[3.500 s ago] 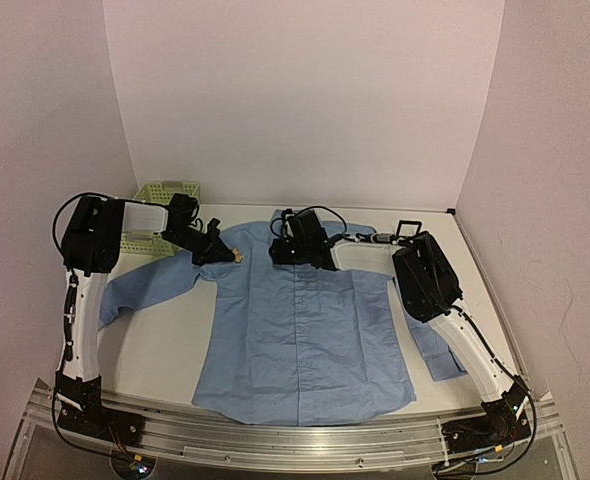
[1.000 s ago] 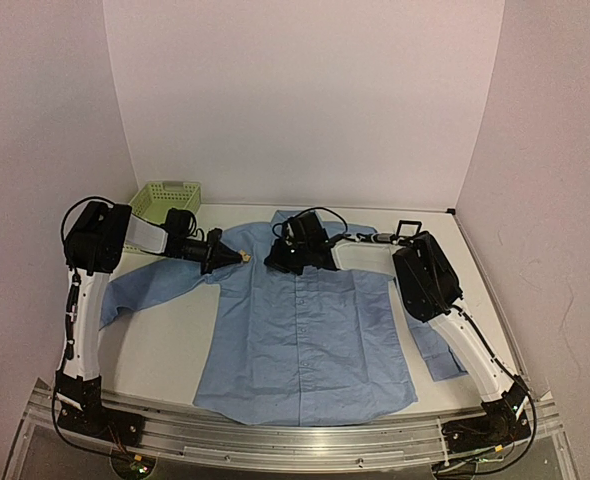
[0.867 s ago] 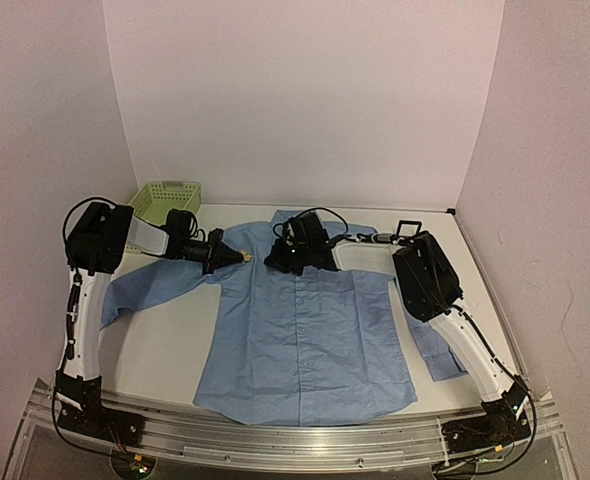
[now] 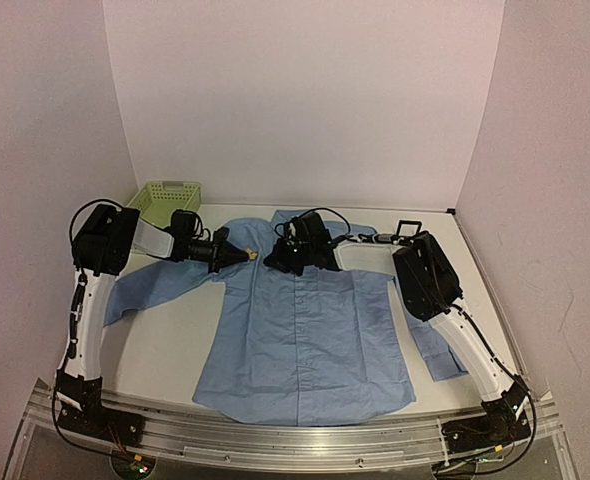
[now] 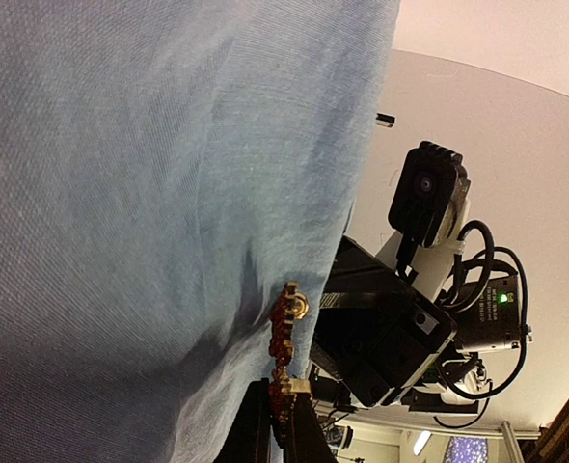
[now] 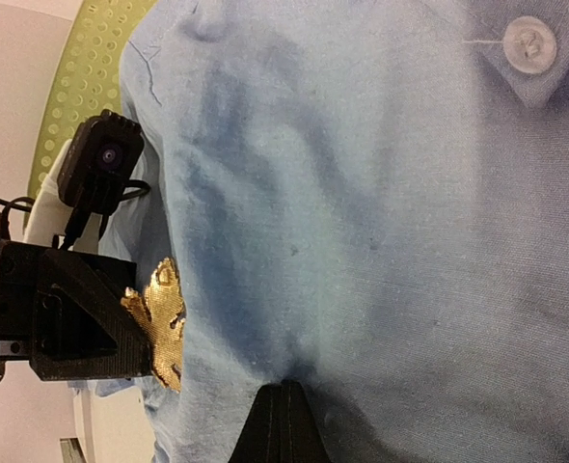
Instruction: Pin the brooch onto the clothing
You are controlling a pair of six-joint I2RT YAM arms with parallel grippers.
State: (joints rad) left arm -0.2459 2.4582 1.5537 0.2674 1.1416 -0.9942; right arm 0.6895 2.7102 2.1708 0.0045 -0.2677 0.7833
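The light blue shirt (image 4: 305,330) lies flat on the table, collar toward the back. My left gripper (image 4: 237,256) is shut on the small orange-red and gold brooch (image 4: 246,256) and holds it at the shirt's left shoulder. In the left wrist view the brooch (image 5: 286,333) stands edge-on above the shut fingertips (image 5: 257,434), against the shirt (image 5: 149,193). My right gripper (image 4: 273,262) is shut on a pinch of shirt fabric just right of the brooch. In the right wrist view its fingers (image 6: 284,415) grip a raised fold of the shirt (image 6: 362,193), with the brooch's gold back (image 6: 162,323) to the left.
A green mesh basket (image 4: 165,200) stands at the back left, behind the left arm. A small black-framed square box (image 4: 407,230) stands at the back right near the right arm's elbow. The shirt's sleeves spread to both sides. A white button (image 6: 528,40) shows near the collar.
My left gripper has moved right with the brooch, closer to the right gripper at the shirt's shoulder. The right gripper has closed on the fabric near the collar.
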